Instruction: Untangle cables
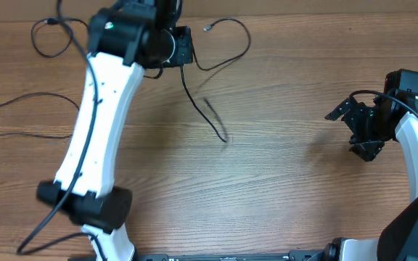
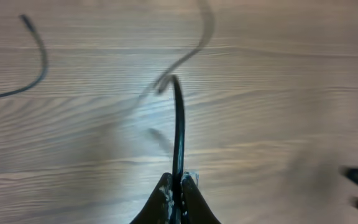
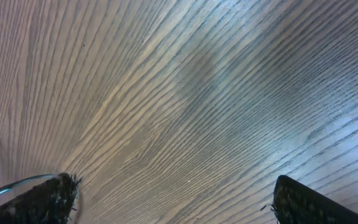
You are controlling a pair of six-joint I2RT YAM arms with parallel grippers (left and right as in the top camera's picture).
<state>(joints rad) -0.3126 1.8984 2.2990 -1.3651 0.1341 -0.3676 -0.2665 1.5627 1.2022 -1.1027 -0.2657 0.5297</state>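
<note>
Along the left edge of the bench (image 1: 281, 181), one thin cable (image 1: 27, 96) runs in from the edge and lies flat on the wood. In the far left corner a looped cable (image 1: 47, 24) rests with its small plug end turned toward the far edge.

My left arm reaches to the far edge, left of the middle. There my left end effector (image 1: 182, 51) is clamped tight on the held cable (image 1: 191, 94). In my left wrist view the two fingers (image 2: 166, 193) meet around this thin black cord, and its free length runs away from them over the bench, ending in a small plug. From overhead that free length trails from my left end effector toward the middle of the bench. Another cable end (image 2: 45, 59) curves across the wood to the left in that wrist view, apart from the one I grip.

Just right of my left end effector, a curved cable (image 1: 248, 42) sweeps round in an open bend near the far edge.

Near the right edge, well apart from every cable, my right end effector (image 1: 363, 130) hangs with its fingers spread wide, bare wood between them.
</note>
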